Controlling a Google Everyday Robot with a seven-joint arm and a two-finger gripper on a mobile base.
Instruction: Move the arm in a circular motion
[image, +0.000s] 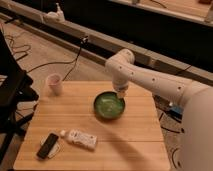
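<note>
The large white tubular arm (155, 82) reaches in from the right edge over the far right part of the wooden table (130, 135). Its rounded elbow (119, 62) sits behind the table's far edge. The short pale tip, the gripper (120, 93), points down well above the far right rim of a green bowl (108, 106). Small dark dots run along the arm's long segment.
A pink cup (54, 84) stands at the table's far left. A black phone (48, 145) and a white bottle lying on its side (80, 138) are near the front left. A dark chair (12, 95) is at the left. Cables lie on the floor behind.
</note>
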